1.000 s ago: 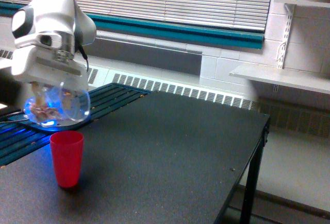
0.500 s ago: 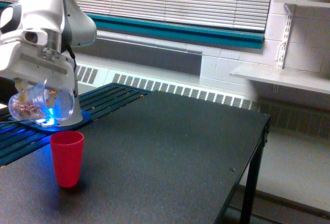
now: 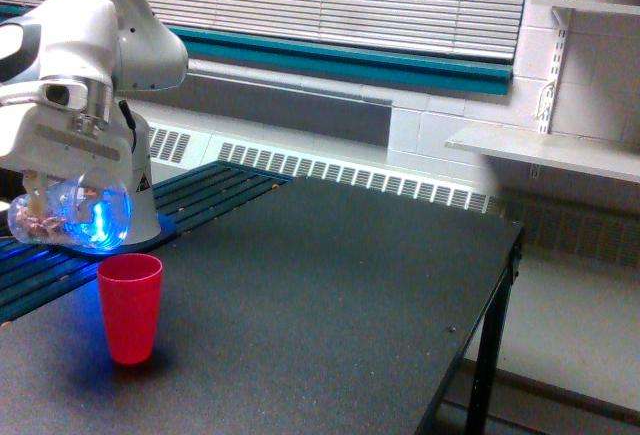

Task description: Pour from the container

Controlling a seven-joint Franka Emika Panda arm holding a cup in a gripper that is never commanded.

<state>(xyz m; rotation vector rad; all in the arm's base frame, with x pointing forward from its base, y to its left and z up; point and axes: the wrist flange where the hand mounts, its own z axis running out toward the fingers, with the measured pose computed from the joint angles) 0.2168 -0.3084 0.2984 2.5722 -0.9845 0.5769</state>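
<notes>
Container: clear transparent plastic cup (image 3: pixel 72 217) with a wide round mouth, tipped well over on its side, hanging directly under the white gripper (image 3: pixel 62 187) of the white robot arm (image 3: pixel 95 30). Only one view here, the exterior one.

- Gripper fingers mostly hidden behind the white hand housing and the cup wall; the cup sits right between them off the surface, so the gripper is clamped on it. Exact finger gap can't be read.
- Cup mouth points toward the exterior view's right, base toward the left. Small pinkish-brown bits (image 3: pixel 40 223) lie in the low part, near the base end. Bright blue glow shows through the cup wall; its source can't be made out.
- Cup is above the dark tabletop (image 3: pixel 330 295) near the edge on the exterior view's left, partly over the dark slatted strip (image 3: pixel 215 187) along that side.
- Opaque red plastic cup (image 3: pixel 130 307) stands upright on the tabletop, below the held cup and slightly to the exterior view's right of it. Clear gap between the two, no contact. Nothing visible falling between them.
- Behind: white window blinds (image 3: pixel 330 0) over a teal sill (image 3: pixel 350 63), white baseboard radiator grille (image 3: pixel 350 177), white wall shelf (image 3: pixel 545 150) at the exterior view's right.
</notes>
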